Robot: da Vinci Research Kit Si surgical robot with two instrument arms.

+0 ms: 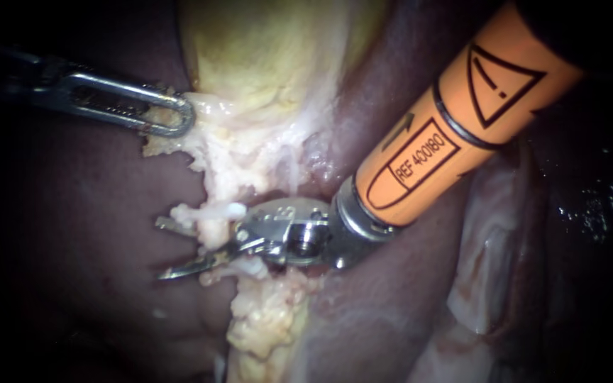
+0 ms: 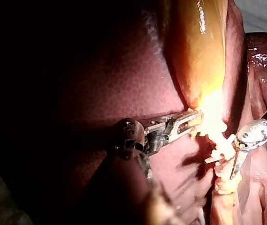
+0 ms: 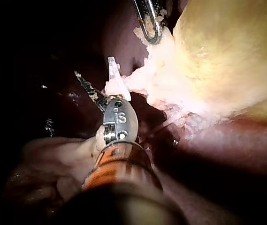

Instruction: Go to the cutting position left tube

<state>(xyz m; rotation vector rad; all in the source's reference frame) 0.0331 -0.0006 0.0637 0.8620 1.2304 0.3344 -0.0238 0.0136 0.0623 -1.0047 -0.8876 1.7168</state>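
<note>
Your right instrument point(image 1: 168, 248), orange-sleeved and ending in two slim metal blades, sits just under the yellow-tan gallbladder point(image 1: 264, 57). Its blades are spread wide, with the pale whitish tube point(image 1: 212, 230) between them, not clamped. Your left instrument point(image 1: 172, 117), with slotted steel jaws, is closed on ragged pale tissue point(image 1: 179, 145) at the gallbladder's lower edge.

Dark red liver point(image 1: 72, 284), pale yellow gallbladder point(image 1: 264, 57) lying on it
</note>
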